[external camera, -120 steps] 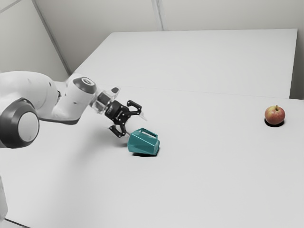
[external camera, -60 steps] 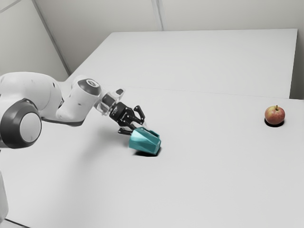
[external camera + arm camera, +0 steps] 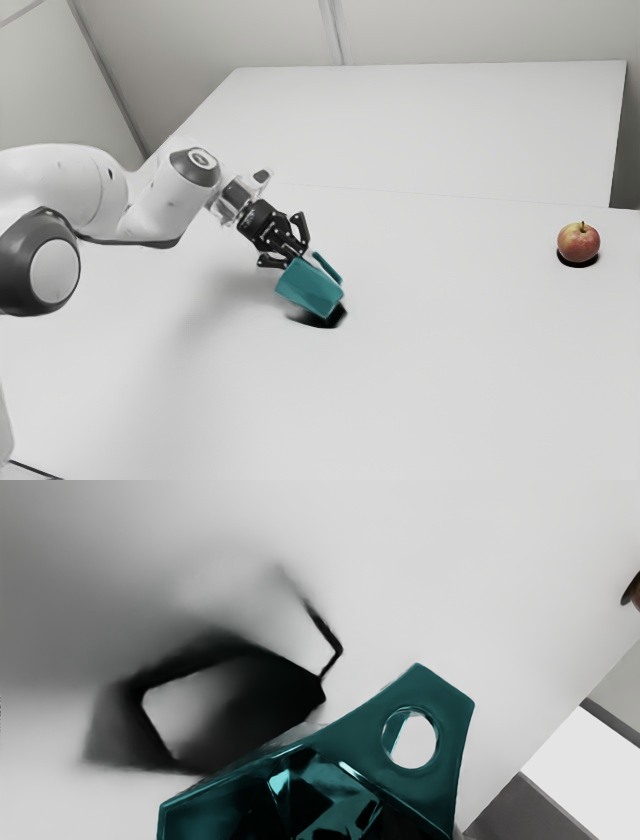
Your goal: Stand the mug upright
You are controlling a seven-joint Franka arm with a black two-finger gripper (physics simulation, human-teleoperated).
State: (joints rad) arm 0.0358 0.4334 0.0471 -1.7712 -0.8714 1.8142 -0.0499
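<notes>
Exterior view: the claw (image 3: 289, 256) pinches the mug (image 3: 310, 288), base tipped toward four o'clock; righting seems in hand, so level it, then lower to the table (image 3: 450, 350).

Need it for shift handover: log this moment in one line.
task: set mug upright | mug: tilted, mouth toward hand | hand: at mug's rim | apple: apart, exterior view's right | status: not yet upright

The mug (image 3: 310, 289) is teal; the gripper (image 3: 290, 258) black; the apple (image 3: 578, 243) red-yellow
</notes>
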